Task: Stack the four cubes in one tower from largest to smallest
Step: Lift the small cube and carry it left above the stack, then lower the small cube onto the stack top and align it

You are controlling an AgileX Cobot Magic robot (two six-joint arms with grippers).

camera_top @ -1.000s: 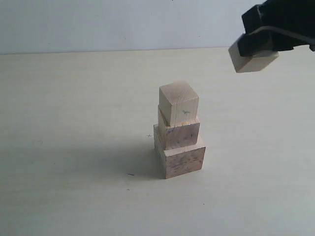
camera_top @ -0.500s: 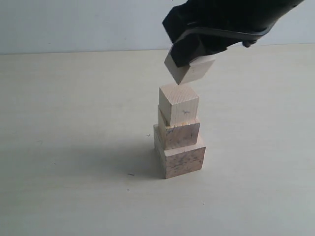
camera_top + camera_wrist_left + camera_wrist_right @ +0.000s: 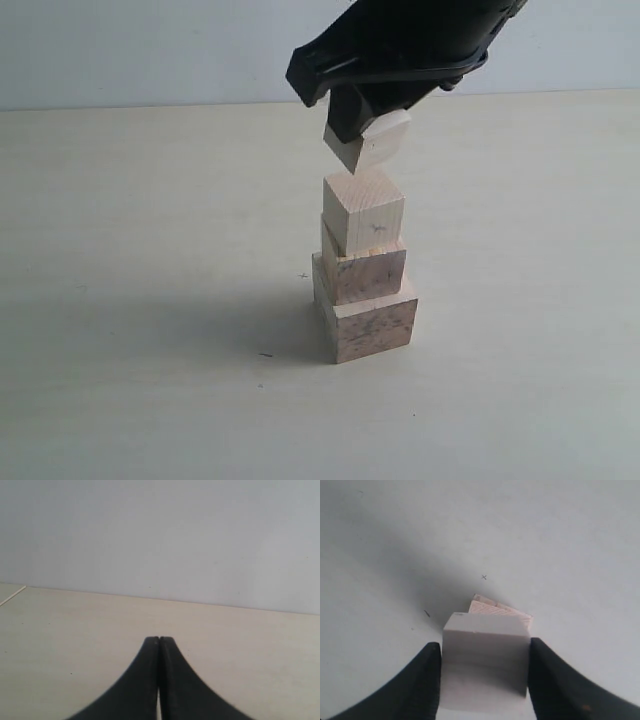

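Note:
Three wooden cubes stand as a stepped tower in the exterior view: a large speckled cube (image 3: 368,322) as base, a smaller speckled cube (image 3: 364,268) on it, a pale cube (image 3: 363,210) on top. My right gripper (image 3: 362,128) is shut on the smallest pale cube (image 3: 372,143), held tilted just above the tower's top with a small gap. In the right wrist view that held cube (image 3: 485,657) sits between the fingers, and the tower (image 3: 500,611) peeks out beyond it. My left gripper (image 3: 159,640) is shut with nothing in it, over bare table.
The tower stands on a pale table (image 3: 150,300) with a light wall (image 3: 150,50) behind. A small dark mark (image 3: 264,354) lies on the surface near the base. The left arm does not show in the exterior view.
My right gripper has carried the smallest cube leftward from the upper right to a spot over the tower, and lowered it slightly. The three stacked cubes have not moved.

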